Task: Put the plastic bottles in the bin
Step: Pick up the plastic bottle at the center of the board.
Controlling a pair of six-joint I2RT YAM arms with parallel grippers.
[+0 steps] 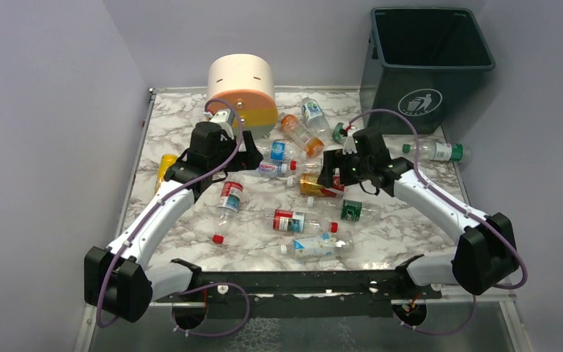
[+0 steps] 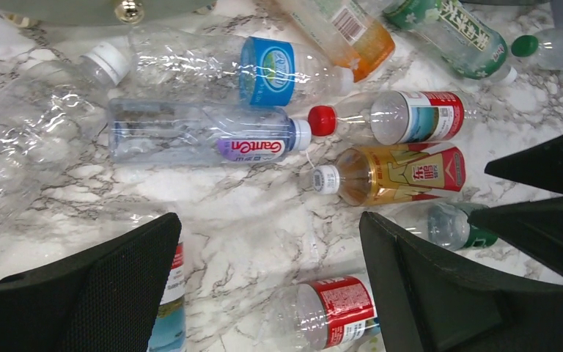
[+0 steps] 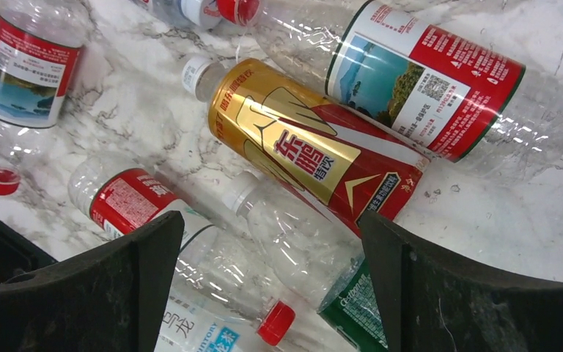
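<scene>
Several plastic bottles lie scattered on the marble table, among them a gold-and-red one (image 1: 315,185) (image 3: 300,150), a red-labelled one (image 1: 289,220) and a green-labelled clear one (image 1: 355,210) (image 3: 315,242). The dark teal bin (image 1: 388,95) stands at the back right corner. My left gripper (image 1: 255,158) (image 2: 267,220) is open over bare marble, with a purple-labelled clear bottle (image 2: 205,136) just beyond its fingers. My right gripper (image 1: 330,174) (image 3: 270,220) hangs open low over the green-labelled clear bottle, which lies between its fingers beside the gold-and-red one.
A cream cylindrical drawer unit (image 1: 242,92) stands at the back, behind the left gripper. A red-capped bottle lies on the marble. An orange bottle (image 1: 300,132) and a green-capped bottle (image 1: 440,152) lie toward the bin. Purple walls close both sides.
</scene>
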